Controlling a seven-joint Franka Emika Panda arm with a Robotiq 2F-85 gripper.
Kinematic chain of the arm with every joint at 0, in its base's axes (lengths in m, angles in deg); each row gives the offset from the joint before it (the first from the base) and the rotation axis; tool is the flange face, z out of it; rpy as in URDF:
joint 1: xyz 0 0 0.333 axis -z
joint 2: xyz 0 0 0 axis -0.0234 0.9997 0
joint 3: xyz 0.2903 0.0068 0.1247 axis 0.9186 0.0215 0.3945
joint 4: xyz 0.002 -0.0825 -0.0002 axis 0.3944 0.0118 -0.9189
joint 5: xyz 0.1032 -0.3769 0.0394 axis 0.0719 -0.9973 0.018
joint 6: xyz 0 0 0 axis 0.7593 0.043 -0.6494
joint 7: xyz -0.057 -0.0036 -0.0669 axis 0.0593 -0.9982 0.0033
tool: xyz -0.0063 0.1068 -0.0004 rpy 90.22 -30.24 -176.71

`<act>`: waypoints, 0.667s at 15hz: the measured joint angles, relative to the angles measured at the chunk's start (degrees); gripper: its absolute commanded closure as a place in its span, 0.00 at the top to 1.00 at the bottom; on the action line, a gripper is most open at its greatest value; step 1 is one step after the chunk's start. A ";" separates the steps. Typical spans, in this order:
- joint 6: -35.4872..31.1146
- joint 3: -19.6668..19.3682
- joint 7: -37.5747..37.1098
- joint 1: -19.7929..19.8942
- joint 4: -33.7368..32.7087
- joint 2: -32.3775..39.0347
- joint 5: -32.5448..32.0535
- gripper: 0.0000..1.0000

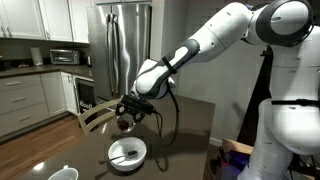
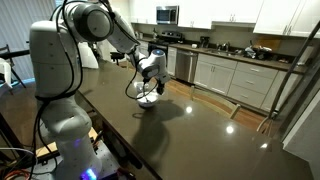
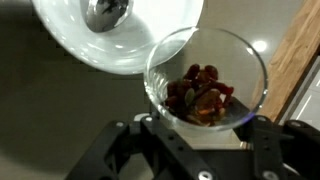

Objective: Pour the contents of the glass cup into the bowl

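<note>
Clear glass cup (image 3: 218,48) sits in the gripper (image 3: 195,138). Dark fingers (image 3: 118,150) are closed on it from both sides near its rim, so it is gripped and off the table. Reddish-brown contents (image 3: 200,92) are piled inside the cup, toward its 6 o'clock wall in the wrist view; none are seen outside it. The cup mouth faces the wrist camera, and I cannot tell the exact tilt.

White bowl (image 3: 75,45) is at 10 o'clock from the cup in the wrist view, and the cup rim overlaps the bowl rim there. I cannot tell whether they touch. A metal spoon (image 3: 105,12) lies inside the bowl.

In an exterior view the cup hangs under the gripper at about 12 o'clock from the bowl, above the dark glossy table (image 1: 190,125). A small white cup (image 1: 62,174) stands at 8 o'clock from the bowl, well apart from it. A stainless fridge (image 1: 125,40) is behind, at 12 o'clock. A wooden chair back (image 1: 92,116) is at 9 o'clock from the gripper, just beside the table edge.
</note>
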 measured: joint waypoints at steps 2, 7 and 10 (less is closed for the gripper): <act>-2.43 0.03 -0.13 -0.15 0.79 -0.07 -1.27 0.42; -8.46 -1.11 -3.22 -1.90 2.83 -0.07 -6.74 0.42; -10.54 -2.68 -5.82 -3.88 3.74 -0.12 -9.93 0.42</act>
